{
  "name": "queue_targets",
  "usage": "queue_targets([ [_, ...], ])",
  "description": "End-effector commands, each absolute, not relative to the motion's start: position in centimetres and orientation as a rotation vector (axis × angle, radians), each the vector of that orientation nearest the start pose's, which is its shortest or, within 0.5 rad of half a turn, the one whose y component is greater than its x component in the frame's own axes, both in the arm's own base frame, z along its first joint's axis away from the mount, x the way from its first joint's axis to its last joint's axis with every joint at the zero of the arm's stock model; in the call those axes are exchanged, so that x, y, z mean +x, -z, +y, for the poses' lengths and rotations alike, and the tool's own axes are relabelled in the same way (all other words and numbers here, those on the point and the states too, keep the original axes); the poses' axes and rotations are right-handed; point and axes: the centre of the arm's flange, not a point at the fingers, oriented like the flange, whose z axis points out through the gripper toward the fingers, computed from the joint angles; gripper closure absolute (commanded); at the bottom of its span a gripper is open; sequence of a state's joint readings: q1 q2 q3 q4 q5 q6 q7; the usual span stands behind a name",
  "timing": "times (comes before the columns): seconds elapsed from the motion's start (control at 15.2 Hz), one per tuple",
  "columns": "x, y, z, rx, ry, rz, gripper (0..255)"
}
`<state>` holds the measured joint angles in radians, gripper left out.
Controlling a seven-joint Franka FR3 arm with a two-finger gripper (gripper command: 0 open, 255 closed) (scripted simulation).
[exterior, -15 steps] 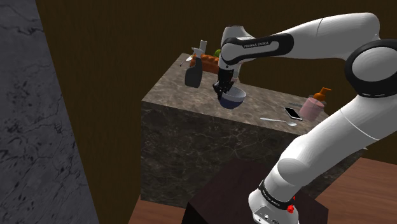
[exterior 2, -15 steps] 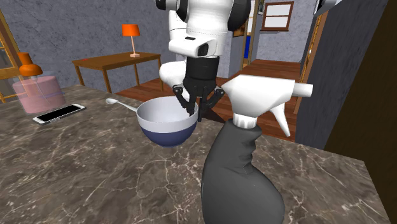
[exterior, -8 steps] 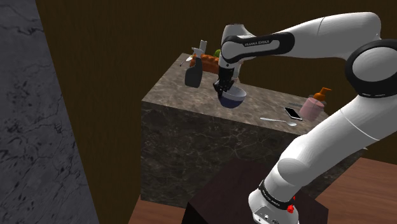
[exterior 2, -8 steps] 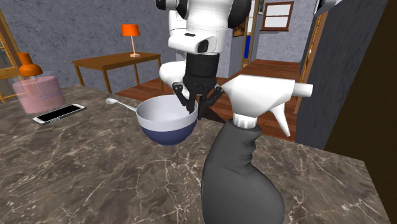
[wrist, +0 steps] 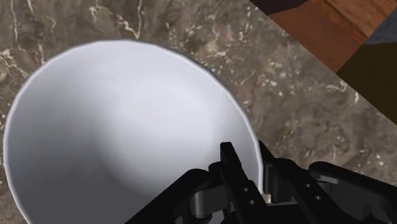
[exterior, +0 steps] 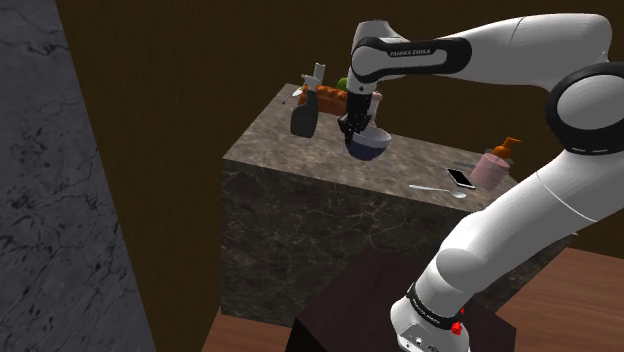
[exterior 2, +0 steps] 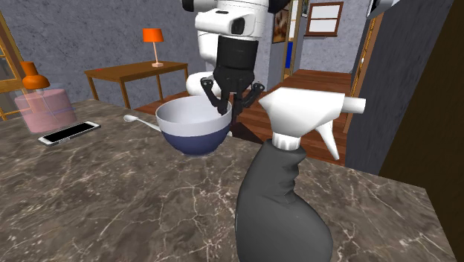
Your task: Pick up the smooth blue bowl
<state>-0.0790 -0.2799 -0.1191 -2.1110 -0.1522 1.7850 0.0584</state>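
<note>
Held by the pincer, clenched on the rim at the second exterior view's right: blue bowl (white inside), tilted, seemingly just off the counter. Likely rigid, light, slick; thin rim-hold prone to swinging

One piece of lettering can be read, and it is seen in the shoulder view. The brand name "FRANKA EMIKA" is printed in small pale capitals on the dark band of the white arm, on the link just above the gripper. The two words are set in a single line along the length of the band, and the line is tilted with that link, dropping slightly toward the shoulder view's right. On the same arm in the second exterior view, nothing legible can be made out.
</note>
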Motion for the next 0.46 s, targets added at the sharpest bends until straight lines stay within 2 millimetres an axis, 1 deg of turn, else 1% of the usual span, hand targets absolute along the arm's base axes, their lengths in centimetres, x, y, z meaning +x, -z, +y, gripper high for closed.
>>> queue_targets([
  [0.0,45.5,-54.0,-10.9,-3.233,-0.09,0.349,255],
  [0.26,45.5,-56.1,-10.9,-3.233,-0.09,0.349,255],
  [0.4,45.5,-56.2,-10.9,-3.233,-0.09,0.349,255],
])
